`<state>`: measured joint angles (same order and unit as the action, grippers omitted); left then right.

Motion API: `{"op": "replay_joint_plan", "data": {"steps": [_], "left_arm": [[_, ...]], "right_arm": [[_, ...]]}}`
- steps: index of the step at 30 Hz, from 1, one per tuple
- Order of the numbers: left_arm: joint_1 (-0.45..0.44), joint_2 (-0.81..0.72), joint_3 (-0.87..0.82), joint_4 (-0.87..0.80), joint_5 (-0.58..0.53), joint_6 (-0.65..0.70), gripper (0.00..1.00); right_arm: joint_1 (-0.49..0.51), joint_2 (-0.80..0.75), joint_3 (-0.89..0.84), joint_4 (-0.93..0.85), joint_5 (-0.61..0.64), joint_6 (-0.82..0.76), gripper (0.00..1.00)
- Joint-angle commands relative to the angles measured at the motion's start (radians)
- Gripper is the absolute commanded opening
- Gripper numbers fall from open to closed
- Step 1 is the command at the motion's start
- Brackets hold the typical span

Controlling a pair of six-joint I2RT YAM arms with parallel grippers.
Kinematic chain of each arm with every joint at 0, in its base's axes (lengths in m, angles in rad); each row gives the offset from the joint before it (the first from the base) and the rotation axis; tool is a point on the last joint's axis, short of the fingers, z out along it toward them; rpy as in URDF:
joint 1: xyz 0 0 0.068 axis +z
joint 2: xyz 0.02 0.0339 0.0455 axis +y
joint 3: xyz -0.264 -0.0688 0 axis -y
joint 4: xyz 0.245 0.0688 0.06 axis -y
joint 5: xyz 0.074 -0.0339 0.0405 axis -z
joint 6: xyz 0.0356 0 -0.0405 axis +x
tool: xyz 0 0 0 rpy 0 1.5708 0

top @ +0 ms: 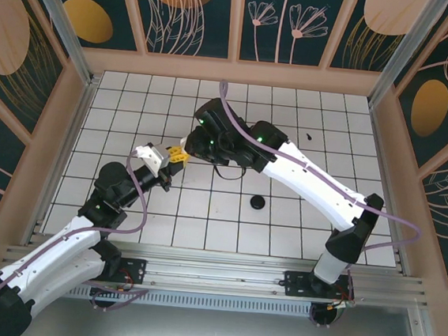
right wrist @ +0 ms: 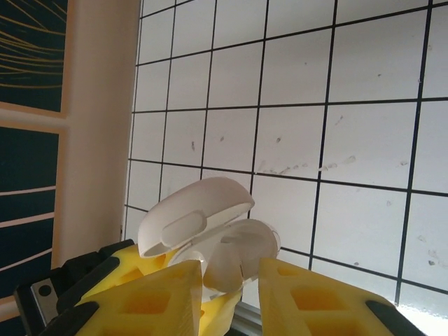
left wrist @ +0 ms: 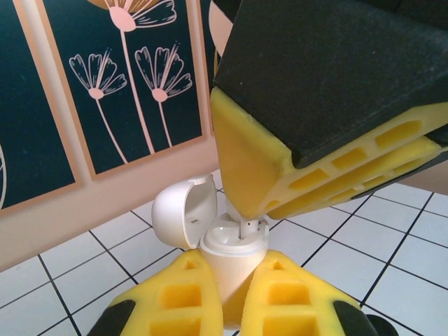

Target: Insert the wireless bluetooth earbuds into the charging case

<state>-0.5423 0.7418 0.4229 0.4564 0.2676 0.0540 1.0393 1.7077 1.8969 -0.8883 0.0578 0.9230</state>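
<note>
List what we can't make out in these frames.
Left wrist: white earbud mostly covered by right tool; seating unclear.
Right wrist: charging case base hidden behind that tool's fingers.
Top: black speck too small to identify.

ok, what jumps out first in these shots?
The white charging case, lid flipped open, clamped in the left gripper. The right gripper hangs over it, closing on what looks like a white earbud at its top. A black disc lies on the table.
</note>
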Motion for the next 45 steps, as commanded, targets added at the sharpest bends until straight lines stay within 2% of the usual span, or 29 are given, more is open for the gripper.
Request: {"op": "replay_joint_plan", "data": {"steps": [1, 12, 25, 45], "left_arm": [[0.000, -0.002, 0.004, 0.002, 0.024, 0.027, 0.00], [0.000, -0.003, 0.004, -0.019, 0.045, 0.037, 0.00], [0.001, -0.024, -0.005, -0.012, 0.179, -0.024, 0.00], [0.001, 0.020, 0.044, -0.011, 0.382, -0.095, 0.00]], "right_arm": [[-0.008, 0.024, 0.043, -0.039, -0.004, -0.013, 0.27], [-0.013, 0.066, 0.094, -0.085, -0.027, -0.081, 0.15], [-0.015, 0.036, 0.085, -0.113, -0.079, -0.322, 0.14], [-0.008, -0.032, 0.046, -0.170, -0.074, -0.642, 0.13]]}}
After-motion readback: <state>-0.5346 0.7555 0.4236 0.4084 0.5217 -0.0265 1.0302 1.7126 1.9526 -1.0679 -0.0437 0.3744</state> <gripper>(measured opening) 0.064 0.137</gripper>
